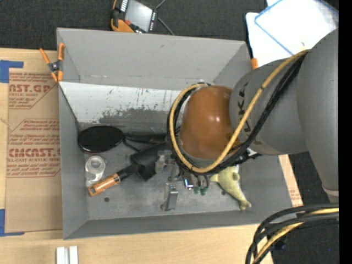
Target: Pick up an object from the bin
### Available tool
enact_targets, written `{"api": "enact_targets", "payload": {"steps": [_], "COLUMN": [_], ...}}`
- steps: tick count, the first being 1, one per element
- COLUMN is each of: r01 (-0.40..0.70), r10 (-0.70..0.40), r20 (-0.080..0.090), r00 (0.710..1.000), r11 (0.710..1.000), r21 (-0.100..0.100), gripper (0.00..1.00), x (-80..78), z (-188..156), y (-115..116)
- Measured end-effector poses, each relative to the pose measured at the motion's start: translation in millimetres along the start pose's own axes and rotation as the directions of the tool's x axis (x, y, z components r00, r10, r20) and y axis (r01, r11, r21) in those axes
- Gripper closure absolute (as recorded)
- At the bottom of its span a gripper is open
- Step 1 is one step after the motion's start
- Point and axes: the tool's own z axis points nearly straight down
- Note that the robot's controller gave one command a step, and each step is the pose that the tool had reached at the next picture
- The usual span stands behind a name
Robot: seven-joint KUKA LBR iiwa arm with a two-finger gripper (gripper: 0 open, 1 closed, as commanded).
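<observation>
The gripper [171, 194] hangs low over the near floor of the bin [137, 59]. It lies between a chunky black piece [144, 161], which abuts a copper-coloured cylinder [104, 184], and a pale yellow floppy thing [235, 187]. Because the arm reaches in from the right, its orange wrist cover [206, 128] blocks the tool. I cannot tell whether it stands apart or together. The black piece is probably nearest.

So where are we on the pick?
Done: arm is down in the bin, end effector low over the floor between a black tool and a yellow toy. In hand: nothing visibly gripped. Left: grasp and lift. Disc and jar lie at the left.
</observation>
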Motion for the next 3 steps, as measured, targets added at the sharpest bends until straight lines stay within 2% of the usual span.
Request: {"api": "enact_targets", "payload": {"steps": [1, 2, 3], "r01": [0.0, 0.039, 0.065], "r10": [0.0, -0.039, -0.065], "r20": [0.0, 0.006, 0.001], "r00": [1.0, 0.999, 0.998], "r11": [1.0, 0.999, 0.998], "r21": [0.0, 0.0, 0.0], "gripper": [0.0, 0.0, 0.0], "x": [0.0, -75.8, -101.9], "z": [0, 7, -17], "y": [0, -19, -71]}}
